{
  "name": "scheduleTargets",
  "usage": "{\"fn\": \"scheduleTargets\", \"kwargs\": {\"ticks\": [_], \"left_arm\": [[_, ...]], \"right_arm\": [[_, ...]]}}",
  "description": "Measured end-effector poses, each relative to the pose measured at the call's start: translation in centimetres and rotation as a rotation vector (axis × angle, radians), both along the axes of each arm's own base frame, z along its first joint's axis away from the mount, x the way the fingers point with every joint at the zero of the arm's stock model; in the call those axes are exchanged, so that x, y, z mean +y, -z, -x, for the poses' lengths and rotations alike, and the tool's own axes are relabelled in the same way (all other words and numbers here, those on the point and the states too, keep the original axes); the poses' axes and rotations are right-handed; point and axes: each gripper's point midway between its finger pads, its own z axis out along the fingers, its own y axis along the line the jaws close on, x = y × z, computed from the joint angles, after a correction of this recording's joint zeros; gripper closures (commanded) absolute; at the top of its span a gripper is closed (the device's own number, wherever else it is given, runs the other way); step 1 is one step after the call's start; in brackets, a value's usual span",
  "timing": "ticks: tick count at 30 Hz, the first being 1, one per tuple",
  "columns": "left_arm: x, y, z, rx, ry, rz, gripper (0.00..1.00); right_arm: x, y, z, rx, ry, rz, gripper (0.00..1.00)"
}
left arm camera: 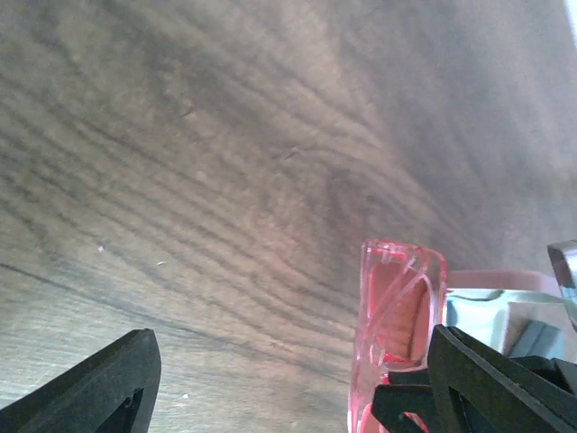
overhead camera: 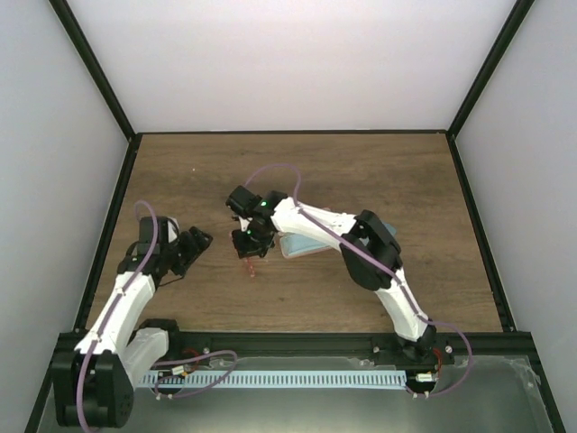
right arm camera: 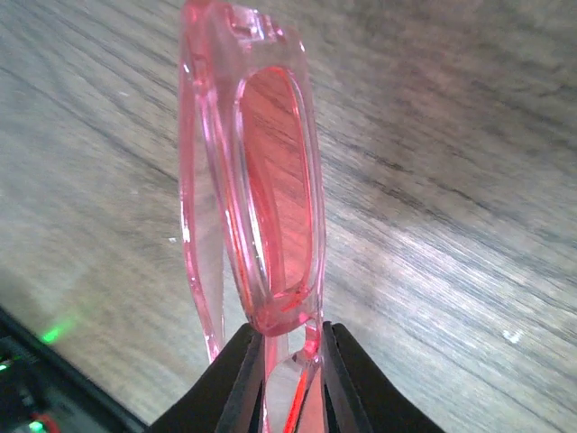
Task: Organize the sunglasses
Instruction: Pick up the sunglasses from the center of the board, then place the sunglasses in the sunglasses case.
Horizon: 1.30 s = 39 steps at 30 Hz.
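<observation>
**Pink sunglasses pinched in the right claw, mid-counter**

The brown wood-grain counter (overhead camera: 379,180) is boxed in by a black frame rail (overhead camera: 293,133) along its far and side edges, with plain white walls (overhead camera: 297,63) rising behind. The far half and the right end of the counter lie bare, so there is wide room there. The arms crowd the near-left part, and both claws are close together.

The one pair I can make out is the translucent reddish-pink plastic sunglasses (right arm camera: 270,180). Their frame is glossy and see-through, with a darker red lens set in it. They sit left of the counter's middle, at the tip of the right arm, which reaches in from the right. Seen from the right wrist they are edge-on, sticking out from the fingers over the wood. I cannot tell whether they touch the counter.

The right claw (right arm camera: 287,347) is closed down narrow, its two black fingers squeezing the frame's lower end between them.

The left claw (overhead camera: 196,244) stands just left of the glasses with its jaws wide apart, gripping nothing.

A light-blue flat oblong item (overhead camera: 302,245) lies on the counter under the right arm, just right of the glasses.
</observation>
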Motion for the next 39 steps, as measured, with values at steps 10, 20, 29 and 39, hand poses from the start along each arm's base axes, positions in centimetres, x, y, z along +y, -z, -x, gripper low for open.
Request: {"fn": "scheduleTargets", "kwargs": {"ticks": [10,20,29,39], "left_arm": [[0.2,-1.9,-1.7,-0.078,-0.070,0.042,0.26],[0.1,-3.5,-6.9,-0.073,-0.138,0.050,0.26],[-2.9,-7.7,-10.1,-0.165,-0.049,0.030,0.24],[-9.4,-11.5,-11.4,-0.268,0.154,-0.004,0.24]], "right_arm": [[-3.3,-7.0,1.5,-0.055,0.076,-0.207,0.84],[-9.7,-12.5,1.5,-0.179,0.362,-0.450,0.83],[-17.2,-10.0,-0.1,-0.155,0.822,-0.625,0.83],[-20.3,-7.5,-0.4,-0.098,1.088,-0.797,0.82]]}}
